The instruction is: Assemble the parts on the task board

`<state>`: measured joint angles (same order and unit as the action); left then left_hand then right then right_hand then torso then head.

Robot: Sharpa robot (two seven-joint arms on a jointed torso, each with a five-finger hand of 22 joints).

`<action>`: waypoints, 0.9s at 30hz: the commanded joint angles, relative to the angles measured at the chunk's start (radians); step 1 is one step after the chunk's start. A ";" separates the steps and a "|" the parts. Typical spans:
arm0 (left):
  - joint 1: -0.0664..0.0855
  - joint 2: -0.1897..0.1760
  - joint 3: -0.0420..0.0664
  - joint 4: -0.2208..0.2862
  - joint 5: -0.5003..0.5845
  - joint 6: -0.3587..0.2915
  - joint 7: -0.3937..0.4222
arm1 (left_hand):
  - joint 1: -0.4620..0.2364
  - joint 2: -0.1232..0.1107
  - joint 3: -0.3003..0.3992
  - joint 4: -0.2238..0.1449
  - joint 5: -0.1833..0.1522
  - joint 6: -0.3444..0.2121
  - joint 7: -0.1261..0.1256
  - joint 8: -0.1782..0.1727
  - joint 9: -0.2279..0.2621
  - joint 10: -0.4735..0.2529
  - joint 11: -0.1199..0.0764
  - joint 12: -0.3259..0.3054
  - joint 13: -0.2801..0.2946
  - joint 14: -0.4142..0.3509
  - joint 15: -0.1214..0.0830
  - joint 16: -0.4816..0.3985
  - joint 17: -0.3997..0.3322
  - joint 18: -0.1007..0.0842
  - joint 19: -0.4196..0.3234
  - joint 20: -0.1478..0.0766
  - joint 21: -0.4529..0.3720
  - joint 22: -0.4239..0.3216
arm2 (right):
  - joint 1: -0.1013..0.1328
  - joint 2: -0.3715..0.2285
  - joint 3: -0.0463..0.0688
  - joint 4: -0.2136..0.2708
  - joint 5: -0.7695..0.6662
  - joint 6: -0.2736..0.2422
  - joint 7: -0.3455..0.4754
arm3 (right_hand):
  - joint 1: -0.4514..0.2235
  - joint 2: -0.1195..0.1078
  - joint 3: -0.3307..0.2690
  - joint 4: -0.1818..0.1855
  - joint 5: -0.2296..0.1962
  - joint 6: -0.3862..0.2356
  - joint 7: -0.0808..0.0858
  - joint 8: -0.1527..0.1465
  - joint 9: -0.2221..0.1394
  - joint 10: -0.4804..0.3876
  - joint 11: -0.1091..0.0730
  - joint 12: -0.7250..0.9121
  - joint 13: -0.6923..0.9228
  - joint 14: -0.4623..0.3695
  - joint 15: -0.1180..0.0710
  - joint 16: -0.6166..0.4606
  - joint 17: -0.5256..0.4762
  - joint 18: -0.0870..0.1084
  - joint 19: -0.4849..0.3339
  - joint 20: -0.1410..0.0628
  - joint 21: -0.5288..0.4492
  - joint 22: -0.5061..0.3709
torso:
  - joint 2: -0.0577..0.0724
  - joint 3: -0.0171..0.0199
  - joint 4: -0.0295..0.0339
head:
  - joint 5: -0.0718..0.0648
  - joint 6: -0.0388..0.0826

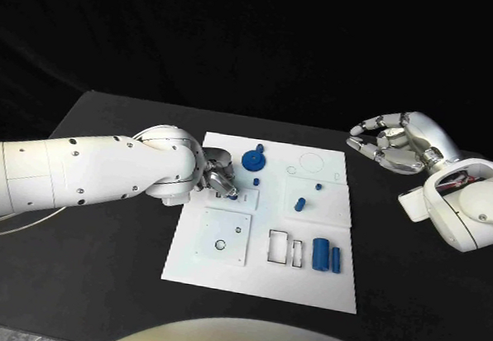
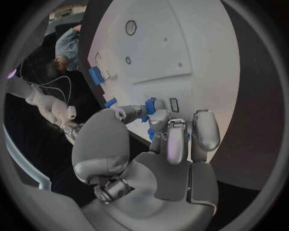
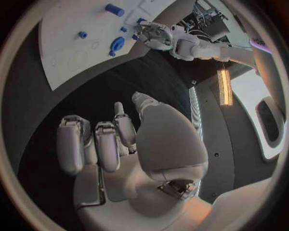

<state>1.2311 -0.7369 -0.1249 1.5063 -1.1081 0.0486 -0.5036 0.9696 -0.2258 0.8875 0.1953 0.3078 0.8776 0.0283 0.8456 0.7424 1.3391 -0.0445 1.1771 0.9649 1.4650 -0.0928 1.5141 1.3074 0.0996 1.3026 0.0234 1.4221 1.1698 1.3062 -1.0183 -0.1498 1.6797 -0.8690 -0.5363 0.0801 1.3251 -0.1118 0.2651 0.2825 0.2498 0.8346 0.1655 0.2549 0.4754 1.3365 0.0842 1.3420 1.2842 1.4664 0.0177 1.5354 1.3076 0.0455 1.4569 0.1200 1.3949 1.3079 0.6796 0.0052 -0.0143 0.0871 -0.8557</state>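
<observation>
A small blue part sits pinched at the fingertips of the left hand, low over the left half of the white board, just beside the blue round piece that stands near the board's far edge. In the left wrist view the part shows between the thumb tip and the curled fingers, so the hand has hold of it, though how much of the part is inside the grasp cannot be told.

The coming move seems to turn on the short gap between that held part and its seat. A small blue peg stands just to the right of the hand, and an oblong blue part lies a little farther right, its long axis running roughly toward the far edge. The blue cylinder lies near the board's right edge, lengthwise front to back, beside an open rectangular slot.

The left hand is plainly the nearer one to all of this. The right hand hangs well apart, off the board's far right corner over the black table, fingers loosely curled around nothing.
</observation>
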 commanded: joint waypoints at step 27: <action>-0.011 0.012 -0.008 -0.004 0.018 0.053 0.001 | -0.068 0.004 -0.026 -0.008 -0.013 0.022 -0.010 -0.011 0.007 0.009 -0.005 0.012 0.007 0.076 -0.008 0.008 0.140 -0.017 0.010 -0.002 -0.011 -0.001 | 0.000 -0.002 0.000 0.003 -0.004 0.017 -0.004 | -0.013 -0.002 -0.002 0.004 0.001 -0.008 0.002 0.007 0.001 -0.008 0.000 -0.005 -0.001 0.076 -0.006 -0.008 0.147 0.004 -0.008 -0.002 -0.007 0.137 | 0.001 -0.0006 0.0007 | -0.003 -0.002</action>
<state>1.2317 -0.7327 -0.1247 1.4976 -1.1068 0.0528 -0.5034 0.9088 -0.2204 0.8659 0.1865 0.2993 0.8969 0.0175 0.8397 0.7493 1.3425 -0.0478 1.1853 0.9707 1.4649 -0.0927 1.5174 1.3073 0.0997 1.3062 0.0198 1.4145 1.1688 1.3062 -1.0196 -0.1498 1.6810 -0.8687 -0.5330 0.0766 1.3172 -0.1119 0.2651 0.2825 0.2498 0.8347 0.1655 0.2588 0.4752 1.3365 0.0842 1.3420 1.2832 1.4664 0.0177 1.5316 1.3075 0.0455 1.4533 0.1163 1.3910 1.3075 0.6798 0.0042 -0.0134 0.0845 -0.8577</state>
